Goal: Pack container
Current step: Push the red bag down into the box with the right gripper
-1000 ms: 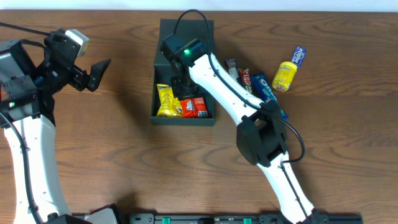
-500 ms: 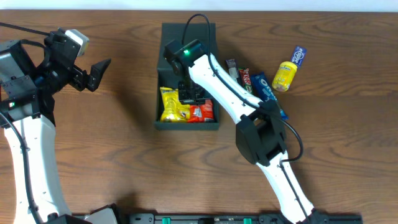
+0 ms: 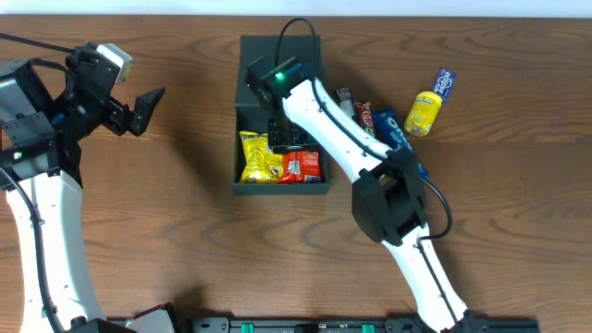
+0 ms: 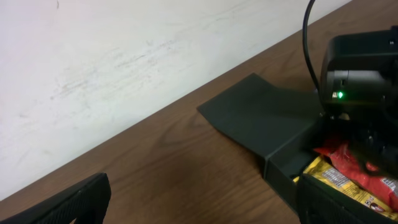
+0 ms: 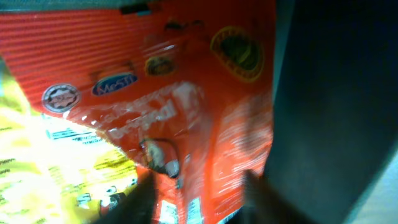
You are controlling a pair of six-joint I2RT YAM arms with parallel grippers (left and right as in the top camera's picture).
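Right gripper (image 3: pixel 285 137) deep in box (image 3: pixel 277 188), over red packet (image 3: pixel 303 166); grip state unclear. Risk: lift-out drags packet out, knocks box wall. Left gripper (image 3: pixel 146 104) wide, empty, well apart.

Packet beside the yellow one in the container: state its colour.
Red packet, with white print and small badges; clearest in the right wrist view.

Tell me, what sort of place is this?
Most likely a robotics lab bench, not a home or shop: two white robot arms at a wooden table by a plain white wall, with snack packets in and beside a box.
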